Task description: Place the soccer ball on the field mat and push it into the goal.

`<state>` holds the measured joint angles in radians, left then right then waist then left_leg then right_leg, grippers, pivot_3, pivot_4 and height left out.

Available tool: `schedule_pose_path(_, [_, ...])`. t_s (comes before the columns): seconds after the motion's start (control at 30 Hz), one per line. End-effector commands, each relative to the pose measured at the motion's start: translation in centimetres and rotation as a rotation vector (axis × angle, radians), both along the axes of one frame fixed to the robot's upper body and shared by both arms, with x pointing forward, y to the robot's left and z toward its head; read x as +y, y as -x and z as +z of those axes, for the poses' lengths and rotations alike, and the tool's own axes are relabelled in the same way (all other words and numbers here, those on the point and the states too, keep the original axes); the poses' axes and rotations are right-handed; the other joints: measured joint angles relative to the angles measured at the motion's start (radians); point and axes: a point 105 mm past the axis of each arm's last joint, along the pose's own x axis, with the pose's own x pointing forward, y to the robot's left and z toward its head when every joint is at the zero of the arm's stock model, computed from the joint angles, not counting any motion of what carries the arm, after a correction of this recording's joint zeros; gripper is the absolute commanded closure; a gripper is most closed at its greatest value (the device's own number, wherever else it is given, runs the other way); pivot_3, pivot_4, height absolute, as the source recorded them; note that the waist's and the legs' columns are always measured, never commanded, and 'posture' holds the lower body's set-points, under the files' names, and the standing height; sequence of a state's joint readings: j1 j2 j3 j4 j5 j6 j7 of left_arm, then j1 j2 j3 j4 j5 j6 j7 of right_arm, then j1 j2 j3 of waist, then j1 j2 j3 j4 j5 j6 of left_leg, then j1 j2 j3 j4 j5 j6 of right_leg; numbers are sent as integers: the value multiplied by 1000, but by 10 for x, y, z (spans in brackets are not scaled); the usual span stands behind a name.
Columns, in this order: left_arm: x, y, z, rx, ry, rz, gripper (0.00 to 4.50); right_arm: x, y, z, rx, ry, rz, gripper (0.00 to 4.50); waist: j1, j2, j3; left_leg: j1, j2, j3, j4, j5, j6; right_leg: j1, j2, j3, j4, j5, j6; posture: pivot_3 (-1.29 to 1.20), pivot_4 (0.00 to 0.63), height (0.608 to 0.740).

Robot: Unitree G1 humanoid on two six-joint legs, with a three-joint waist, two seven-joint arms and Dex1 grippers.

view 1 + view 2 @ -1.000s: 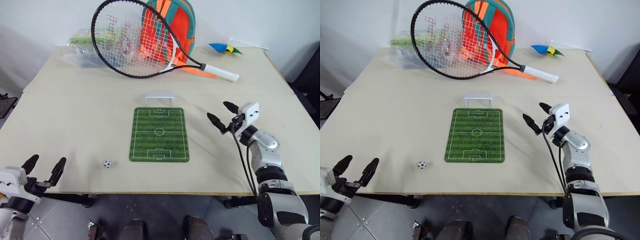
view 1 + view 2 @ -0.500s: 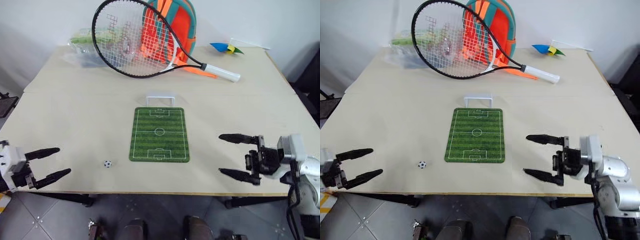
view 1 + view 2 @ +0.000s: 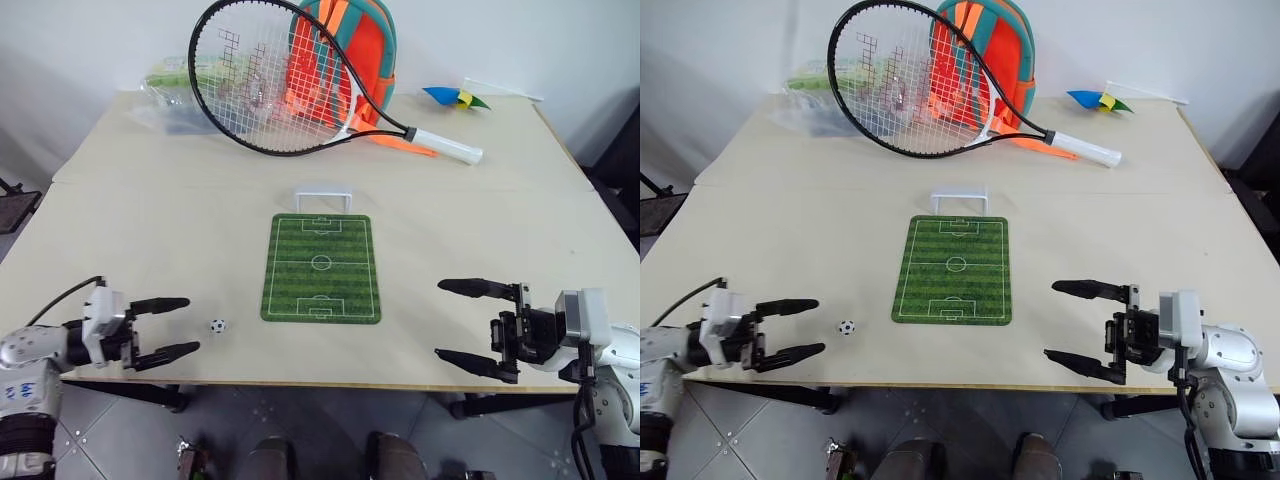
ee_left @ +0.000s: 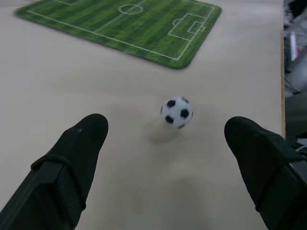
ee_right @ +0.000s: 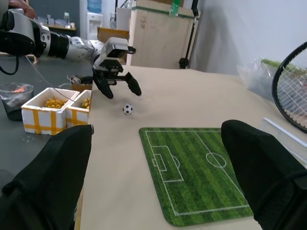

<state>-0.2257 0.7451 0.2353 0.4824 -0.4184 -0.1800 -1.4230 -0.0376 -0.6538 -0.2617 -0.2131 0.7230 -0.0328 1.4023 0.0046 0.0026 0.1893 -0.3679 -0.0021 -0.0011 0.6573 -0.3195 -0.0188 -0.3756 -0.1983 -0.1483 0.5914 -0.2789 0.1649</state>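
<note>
A: OK, left gripper is spread wide, holding nothing, aimed at the soccer ball lying on the table just off the field mat.

B: Right gripper?

A: Also wide open, empty, parked clear of the mat, probably leaving the lane to the goal free.

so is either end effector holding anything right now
Nothing is held. The left end effector is open just short of the soccer ball; the right end effector is open over the table edge.
</note>
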Motion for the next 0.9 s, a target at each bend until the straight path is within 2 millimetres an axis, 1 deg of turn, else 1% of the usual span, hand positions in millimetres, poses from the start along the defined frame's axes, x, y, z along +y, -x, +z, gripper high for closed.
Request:
schedule_pose_path(0.03, [-13, -10, -5, -13, -20, -18, 81, 2, -1, 4, -22, -5, -20, 0, 0, 0, 0, 0, 0, 0, 0, 0, 0, 0, 0, 0, 0, 0, 0, 0, 150, 740])
schedule_pose_path(0.2, [-20, -17, -8, -26, -33, -19, 81, 4, -2, 2, -20, -10, -33, 0, -5, 0, 0, 0, 0, 0, 1, 0, 0, 0, 0, 0, 0, 0, 0, 0, 150, 740])
schedule_pose_path(0.3, [-24, -16, -8, -20, -36, -42, 584, 2, -2, -3, -14, -24, -70, 0, -4, -1, 0, 0, 0, 0, 1, 0, 0, 0, 0, 0, 0, 0, 0, 0, 150, 740])
schedule_pose_path(0.43, [-25, -14, -9, -10, -30, -54, 1878, -2, -1, -7, -10, -24, -81, 0, -1, -1, 0, 0, 0, 0, 2, 0, 0, 0, 0, 0, 0, 0, 0, 0, 150, 740])
schedule_pose_path(0.47, [-25, -13, -9, -10, -31, -61, 2134, -4, -1, -8, -11, -22, -86, 0, -1, -1, 0, 0, 0, 0, 2, 0, 0, 0, 0, 0, 0, 0, 0, 0, 150, 740])
schedule_pose_path(0.53, [-28, -12, -7, -12, -29, -81, 2783, -11, -2, -13, -12, -18, -107, 0, -2, -1, 0, 0, 0, 0, 2, 0, 0, 0, 0, 0, 0, 0, 0, 0, 150, 740])
schedule_pose_path(0.6, [-35, -13, 0, -35, -17, -114, 3404, -21, -4, -19, -11, -8, -138, 0, -1, -1, 0, 0, 0, 0, 2, 0, 0, 0, 0, 0, 0, 0, 0, 0, 150, 740])
schedule_pose_path(0.63, [-39, -13, 4, -42, -12, -130, 3637, -25, -4, -21, -13, -4, -147, 0, 1, -1, 0, 0, 0, 0, 2, 0, 0, 0, 0, 0, 0, 0, 0, 0, 150, 740])
schedule_pose_path(0.67, [-46, -14, 11, -54, 8, -147, 3647, -30, -3, -23, -13, -3, -158, 0, 2, -1, 0, -1, 0, 0, 2, 0, 1, 0, 0, 0, 0, 0, 0, 0, 150, 740])
schedule_pose_path(0.7, [-57, -16, 21, -79, 26, -182, 3647, -36, -1, -24, -5, -7, -158, 0, 5, -1, 0, -1, 0, 0, 3, 0, 1, 1, 0, 0, 0, 0, 0, 0, 150, 740])
schedule_pose_path(0.73, [-73, -22, 34, -108, 47, -217, 3647, -43, 0, -24, 0, -9, -182, 0, 11, -1, 0, -1, 0, 0, 3, -1, 1, 1, 0, 0, 0, 0, 0, 0, 150, 740])
schedule_pose_path(0.77, [-86, -25, 42, -113, 44, -246, 3647, -49, 1, -24, 6, 0, -194, 0, 20, -1, 0, -1, 0, 0, 4, -1, 1, 1, 0, 0, 0, 0, 0, 0, 150, 740])
schedule_pose_path(0.8, [-99, -26, 47, -122, 33, -296, 3647, -54, 3, -24, 3, 8, -203, 0, 25, -1, 0, -1, 0, 0, 5, -1, 1, 1, 0, 0, 1, 0, 1, 0, 150, 740])
schedule_pose_path(0.9, [-141, -38, 48, -111, -29, -358, 3647, -67, 13, -25, 8, 43, -216, 0, 28, 0, 0, -1, -1, 0, 7, -1, 2, 3, 0, 1, 0, 2, 1, 0, 150, 740])
